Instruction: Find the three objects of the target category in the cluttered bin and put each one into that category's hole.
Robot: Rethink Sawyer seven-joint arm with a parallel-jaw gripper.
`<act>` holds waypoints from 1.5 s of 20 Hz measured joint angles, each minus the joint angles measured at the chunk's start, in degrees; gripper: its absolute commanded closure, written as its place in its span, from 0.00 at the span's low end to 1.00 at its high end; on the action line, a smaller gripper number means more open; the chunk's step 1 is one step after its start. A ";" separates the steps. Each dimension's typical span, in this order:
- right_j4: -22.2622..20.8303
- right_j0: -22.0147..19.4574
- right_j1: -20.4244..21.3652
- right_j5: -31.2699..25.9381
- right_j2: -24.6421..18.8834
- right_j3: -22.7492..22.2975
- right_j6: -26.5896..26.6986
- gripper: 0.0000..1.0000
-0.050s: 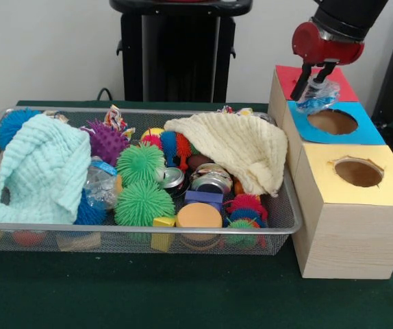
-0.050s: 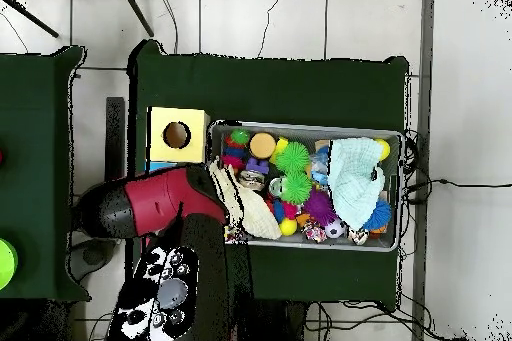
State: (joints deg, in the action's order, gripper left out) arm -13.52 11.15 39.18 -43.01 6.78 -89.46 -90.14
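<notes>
Crumpled plastic (image 1: 318, 96) between fingers (image 1: 305, 72), indistinct

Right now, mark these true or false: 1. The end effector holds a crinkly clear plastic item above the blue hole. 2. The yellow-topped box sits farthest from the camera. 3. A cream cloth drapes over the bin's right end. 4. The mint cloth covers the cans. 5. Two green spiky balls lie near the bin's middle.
1. True: the end effector is shut on the plastic item over the blue hole.
2. False: the yellow-topped box is nearest in the front view.
3. True: the cream cloth.
4. False: the mint cloth lies at the left; the cans are uncovered.
5. True: the green spiky balls.
</notes>
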 measured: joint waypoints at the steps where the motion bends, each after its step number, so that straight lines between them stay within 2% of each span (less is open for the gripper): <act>1: 0.17 -0.07 0.00 0.92 -0.07 0.00 0.00 1.00; 7: 2.55 -1.55 0.60 10.29 -1.70 -0.98 0.00 1.00; 14: 5.04 -4.37 2.08 18.15 -4.65 -2.37 0.00 1.00; 23: 5.91 -5.40 2.16 17.70 -5.65 -3.00 0.00 1.00; 30: 5.91 -5.39 1.99 14.34 -5.66 -3.16 0.00 1.00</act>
State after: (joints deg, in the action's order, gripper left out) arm -7.61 5.76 41.17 -28.67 1.12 -92.62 -90.14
